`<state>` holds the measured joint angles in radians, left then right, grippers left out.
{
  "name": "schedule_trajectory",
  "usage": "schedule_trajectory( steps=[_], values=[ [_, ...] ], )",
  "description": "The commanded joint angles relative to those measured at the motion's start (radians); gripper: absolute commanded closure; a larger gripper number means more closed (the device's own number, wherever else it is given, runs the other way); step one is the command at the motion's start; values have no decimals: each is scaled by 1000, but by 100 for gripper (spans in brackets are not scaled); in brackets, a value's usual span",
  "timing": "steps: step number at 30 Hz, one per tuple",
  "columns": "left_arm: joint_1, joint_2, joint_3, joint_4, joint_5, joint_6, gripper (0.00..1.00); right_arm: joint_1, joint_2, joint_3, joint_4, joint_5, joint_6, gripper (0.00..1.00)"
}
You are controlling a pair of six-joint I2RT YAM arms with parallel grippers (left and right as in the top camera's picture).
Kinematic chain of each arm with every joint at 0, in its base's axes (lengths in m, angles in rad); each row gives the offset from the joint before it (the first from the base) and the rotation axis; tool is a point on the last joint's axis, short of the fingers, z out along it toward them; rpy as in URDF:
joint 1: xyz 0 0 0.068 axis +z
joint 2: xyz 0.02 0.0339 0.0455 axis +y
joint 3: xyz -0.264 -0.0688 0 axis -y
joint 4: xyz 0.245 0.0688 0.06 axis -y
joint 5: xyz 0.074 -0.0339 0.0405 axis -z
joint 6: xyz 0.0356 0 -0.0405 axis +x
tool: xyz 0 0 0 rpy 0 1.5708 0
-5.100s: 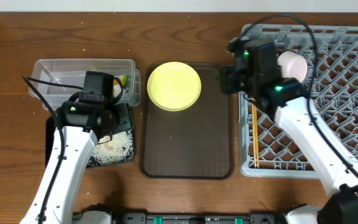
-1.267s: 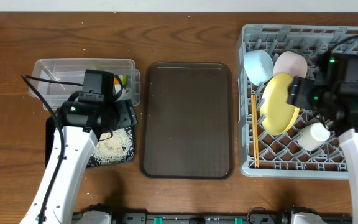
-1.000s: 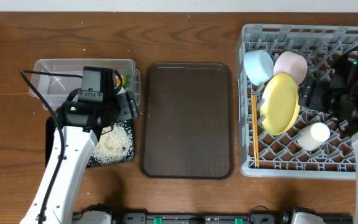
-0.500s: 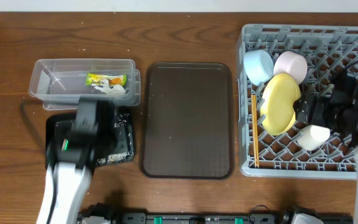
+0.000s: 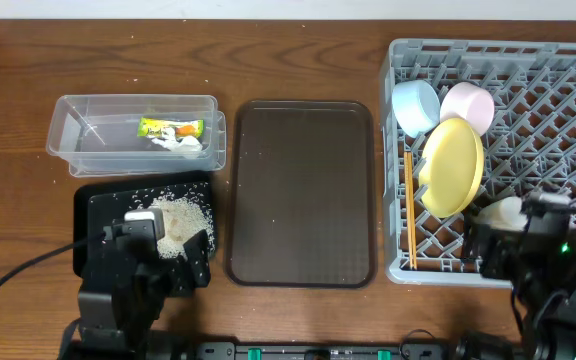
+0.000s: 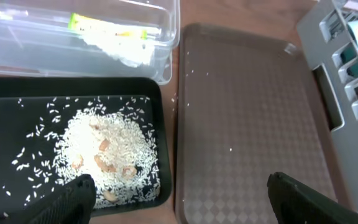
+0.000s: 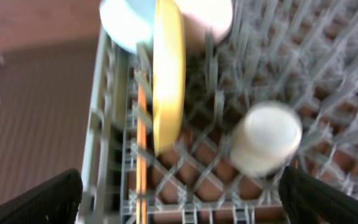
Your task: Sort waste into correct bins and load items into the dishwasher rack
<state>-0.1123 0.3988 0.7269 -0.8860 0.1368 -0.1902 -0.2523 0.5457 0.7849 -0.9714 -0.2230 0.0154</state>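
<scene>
The grey dishwasher rack (image 5: 558,120) holds the yellow plate (image 5: 453,165) on edge, the light-blue bowl (image 5: 416,105), the pinkish bowl (image 5: 466,105), the pale cup (image 5: 498,212) and the chopsticks (image 5: 408,205). The clear tub (image 5: 88,110) holds the green-and-orange wrapper (image 5: 170,127) and white paper (image 5: 180,146). The black tray (image 5: 103,215) holds rice (image 5: 180,215). My left gripper (image 6: 179,199) is open and empty, above the black tray's front right corner. My right gripper (image 7: 179,202) is open and empty, over the rack's front edge, near the cup (image 7: 266,140) and plate (image 7: 168,68).
The dark-brown serving tray (image 5: 303,190) lies bare between the bins and the rack. Rice grains are scattered across the black tray (image 6: 17,124). Both arms sit at the table's front edge, left (image 5: 143,285) and right (image 5: 518,255).
The plate went from the brown tray into the rack. Both arms have drawn back to the table's front edge, the left uncovering the tub and black tray.
</scene>
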Motion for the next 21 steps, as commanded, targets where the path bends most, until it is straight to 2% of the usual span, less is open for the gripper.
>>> schedule_trajectory(
  steps=[1,6,21],
  values=[
    [2,-2,-7,5,9,-9,9,7,-18,-9,-70,6,5,1],
    [2,-2,-7,5,9,-10,9,7,-16,-10,-184,4,6,1],
    [2,-2,-7,5,9,-9,8,11,-32,-15,-156,3,6,1]
  ],
)
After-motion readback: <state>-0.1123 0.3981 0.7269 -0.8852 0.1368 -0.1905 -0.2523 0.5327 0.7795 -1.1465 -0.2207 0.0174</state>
